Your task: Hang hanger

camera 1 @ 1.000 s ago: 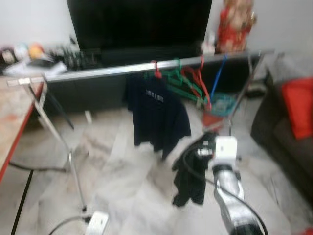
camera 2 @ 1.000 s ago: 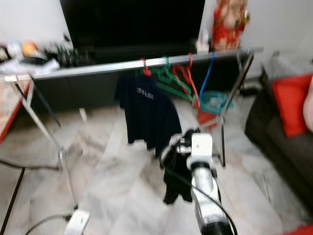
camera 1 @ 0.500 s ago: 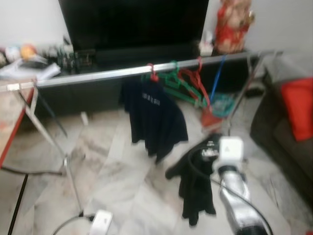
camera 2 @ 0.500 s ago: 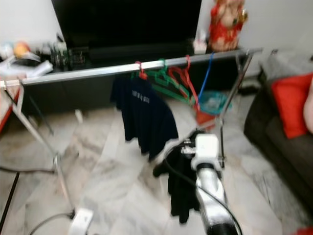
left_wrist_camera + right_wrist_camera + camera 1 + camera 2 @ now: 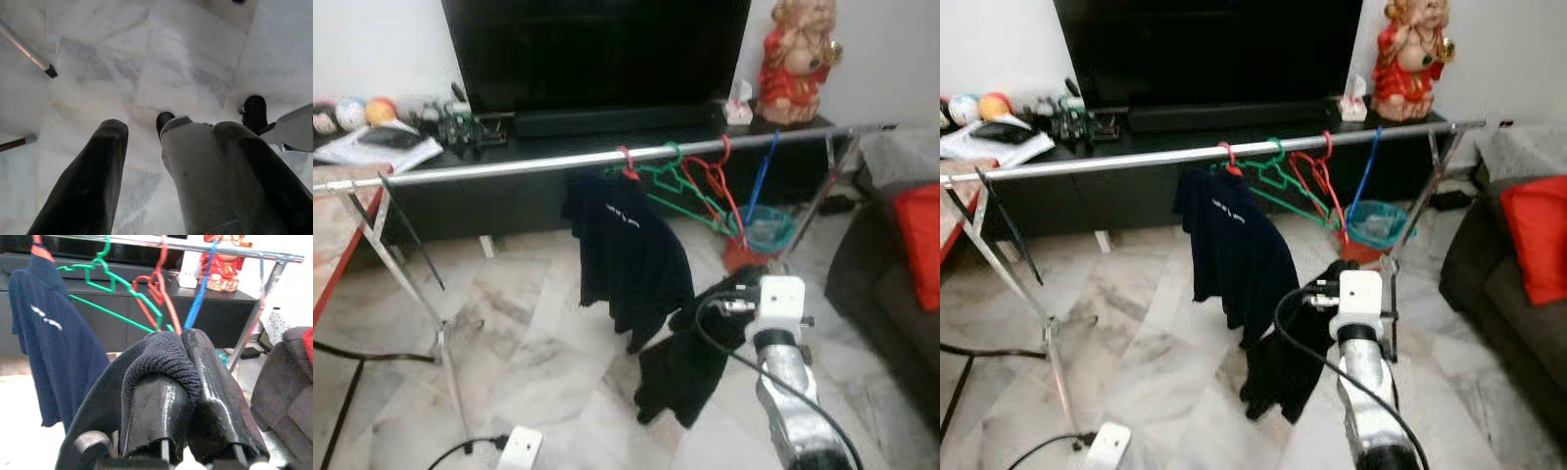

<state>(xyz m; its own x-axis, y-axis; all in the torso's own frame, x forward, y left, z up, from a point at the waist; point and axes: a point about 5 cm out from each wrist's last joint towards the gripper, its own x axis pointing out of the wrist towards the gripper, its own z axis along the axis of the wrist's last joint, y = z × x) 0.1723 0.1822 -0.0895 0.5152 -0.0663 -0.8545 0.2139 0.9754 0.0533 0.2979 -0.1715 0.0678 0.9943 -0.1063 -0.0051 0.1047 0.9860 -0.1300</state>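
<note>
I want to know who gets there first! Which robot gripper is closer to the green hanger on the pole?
The right gripper. It is raised just in front of the green hanger, clamped on a black garment. The left gripper hangs low, pointing at the floor.

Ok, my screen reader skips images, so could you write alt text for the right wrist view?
The right gripper is shut on a black garment draped over its fingers. Beyond it a metal clothes rail carries a navy T-shirt and empty green hangers, red hangers and a blue hanger. A red figurine stands on the dark cabinet behind.
</note>
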